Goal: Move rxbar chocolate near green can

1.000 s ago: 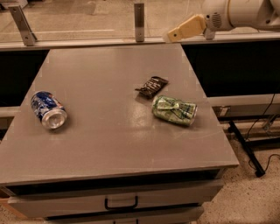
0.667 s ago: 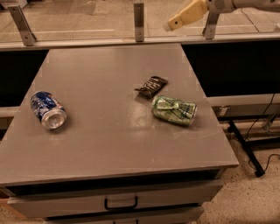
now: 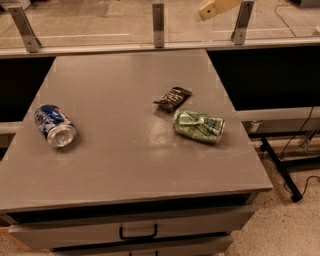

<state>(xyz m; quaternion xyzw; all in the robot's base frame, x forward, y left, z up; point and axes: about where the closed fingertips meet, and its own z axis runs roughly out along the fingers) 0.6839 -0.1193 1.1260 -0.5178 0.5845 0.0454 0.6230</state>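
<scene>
The rxbar chocolate [image 3: 173, 98], a small flat bar in a dark wrapper, lies on the grey table [image 3: 115, 150] right of centre. The green can [image 3: 199, 126], dented and on its side, lies just in front and to the right of it, a small gap apart. My gripper [image 3: 209, 10] shows only as a tan tip at the top edge of the view, high above the far right of the table and well away from both things. It holds nothing that I can see.
A blue and white can [image 3: 54, 125] lies on its side at the table's left. A glass railing with metal posts [image 3: 158, 24] runs behind the table. A drawer with a black handle [image 3: 138, 232] is under the front edge. Cables lie on the floor at right.
My arm has risen up and out of the view; only the gripper tip remains at the top edge. The bar and both cans have not moved.
</scene>
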